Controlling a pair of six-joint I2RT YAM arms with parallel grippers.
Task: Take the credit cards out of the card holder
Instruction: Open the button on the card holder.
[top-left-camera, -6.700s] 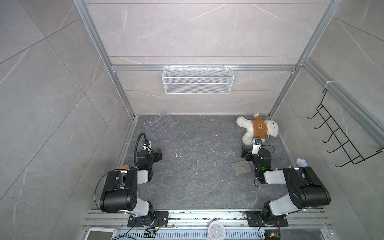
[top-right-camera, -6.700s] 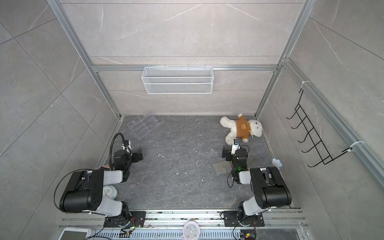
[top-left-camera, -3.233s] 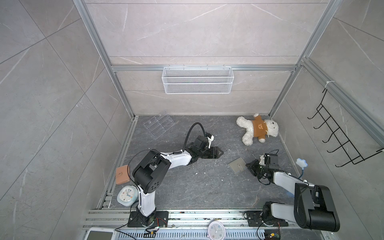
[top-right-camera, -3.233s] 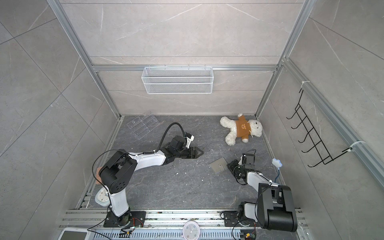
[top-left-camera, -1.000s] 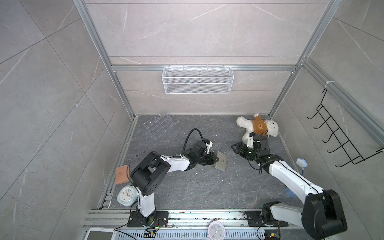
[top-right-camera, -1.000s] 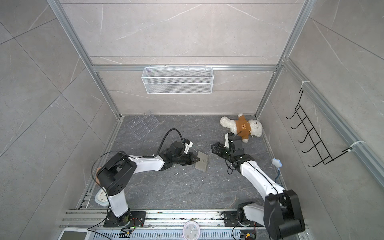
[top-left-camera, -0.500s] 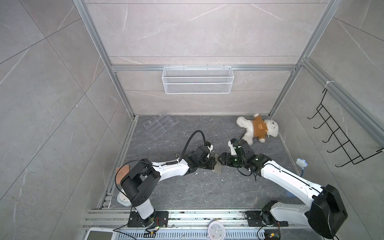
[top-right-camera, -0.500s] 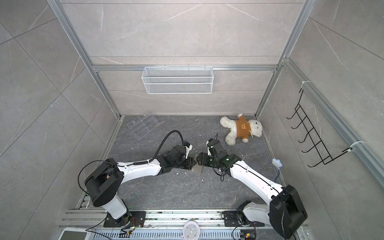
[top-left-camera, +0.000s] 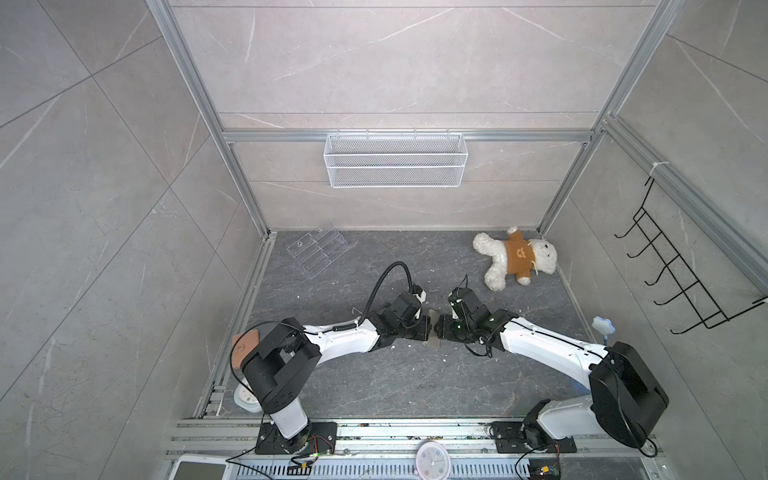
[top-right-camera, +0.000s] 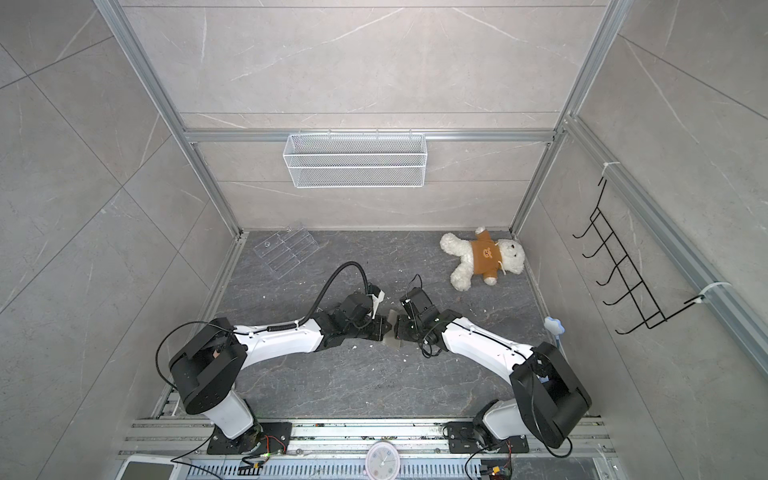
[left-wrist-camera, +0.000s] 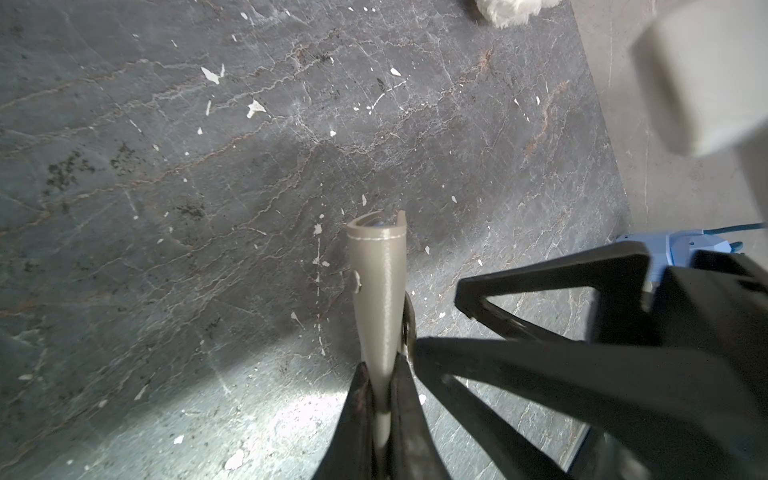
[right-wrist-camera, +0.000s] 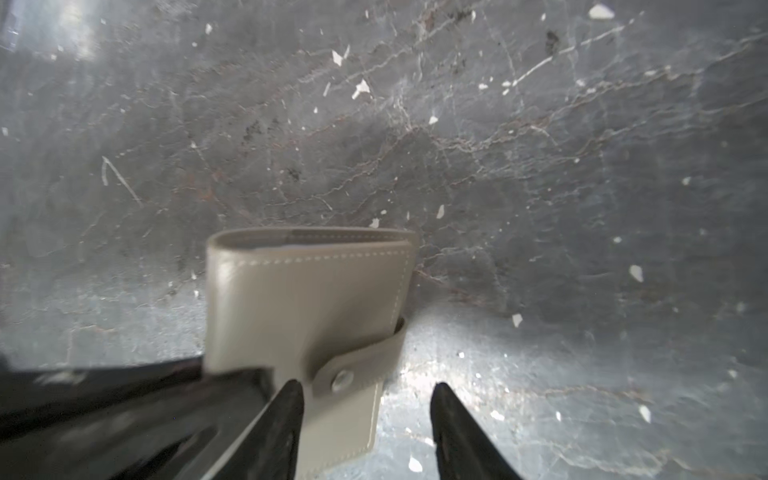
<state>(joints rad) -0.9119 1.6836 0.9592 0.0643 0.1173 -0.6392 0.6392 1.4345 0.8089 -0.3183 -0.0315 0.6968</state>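
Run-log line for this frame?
left gripper: shut on card holder | right gripper: open around snap tab | card holder: snapped shut | credit cards: unseen

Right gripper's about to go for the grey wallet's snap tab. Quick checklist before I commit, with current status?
1. Hold by the left gripper on the flat grey stitched folding card holder: ok, shut on one edge.
2. Readiness of the right gripper: ok, jaws apart, straddling the corner with the tab.
3. Small grey snap tab unfastened: not ok, buttoned across the front.
4. Presence of credit cards inside: cannot tell, holder closed.
5. White teddy bear in brown sweater out of the way: ok, lying apart from both grippers.
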